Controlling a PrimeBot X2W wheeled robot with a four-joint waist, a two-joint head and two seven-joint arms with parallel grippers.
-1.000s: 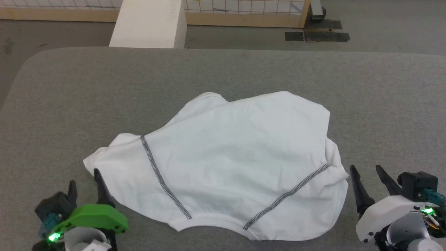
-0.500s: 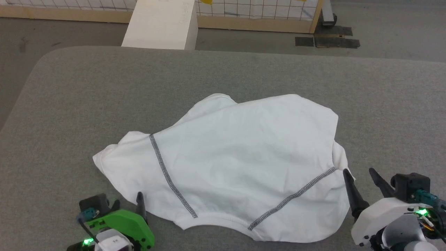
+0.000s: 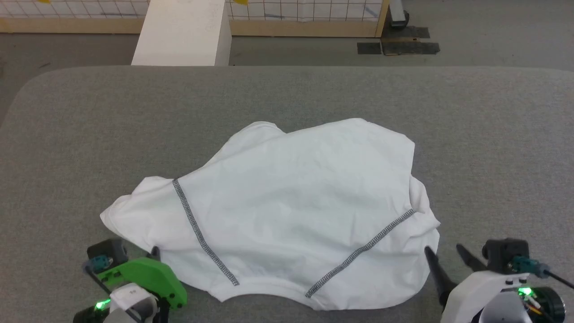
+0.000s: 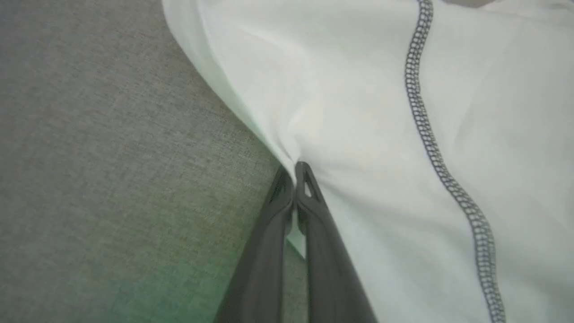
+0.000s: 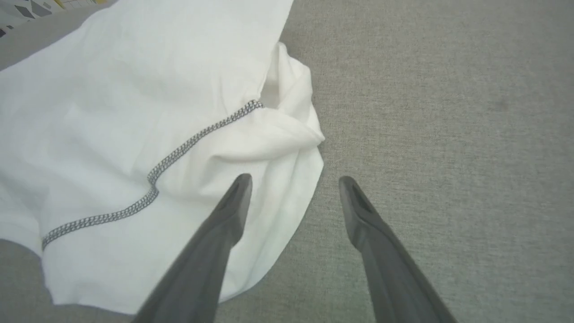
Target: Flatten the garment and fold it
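Though rumpled, the garment (image 3: 291, 211) crosswise, collar (image 3: 269, 287) at its near edge.

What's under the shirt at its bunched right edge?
Folds of the shirt itself tuck beneath its top layer, all resting on the grey table. How far they reach, or whether a sleeve lies there, is covered.
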